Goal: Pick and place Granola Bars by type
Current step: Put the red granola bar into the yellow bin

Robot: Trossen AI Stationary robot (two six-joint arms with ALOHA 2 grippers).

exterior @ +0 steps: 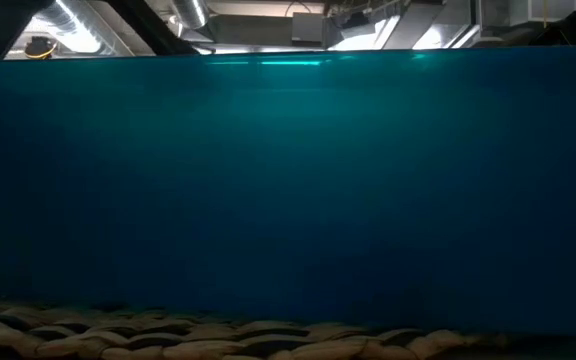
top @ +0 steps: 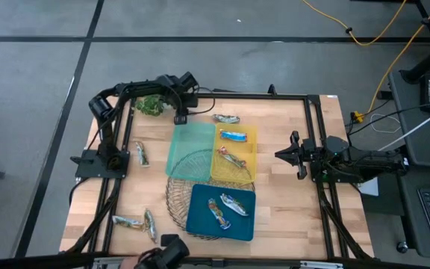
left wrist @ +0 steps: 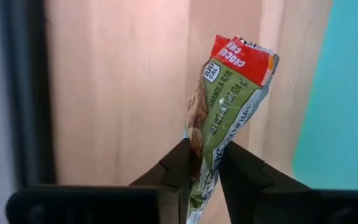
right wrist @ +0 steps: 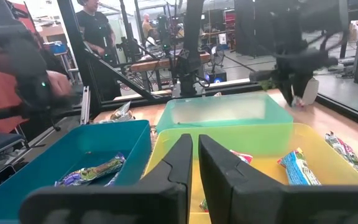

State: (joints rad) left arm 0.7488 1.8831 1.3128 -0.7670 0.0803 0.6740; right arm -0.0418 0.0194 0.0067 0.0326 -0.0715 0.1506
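The left pincer [top: 179, 117] was clamped on a green-and-red granola bar [left wrist: 229, 118], which stood up between its fingers, just beside the green tray [top: 189, 146]. The right pincer [top: 284, 155] waited closed and empty over the worktop [top: 290, 202].

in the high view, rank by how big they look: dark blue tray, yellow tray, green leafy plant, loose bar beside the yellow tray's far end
1. Dark blue plastic tray
2. Yellow plastic tray, slightly smaller
3. Green leafy plant
4. Loose foil-wrapped granola bar, close to the yellow tray's far edge
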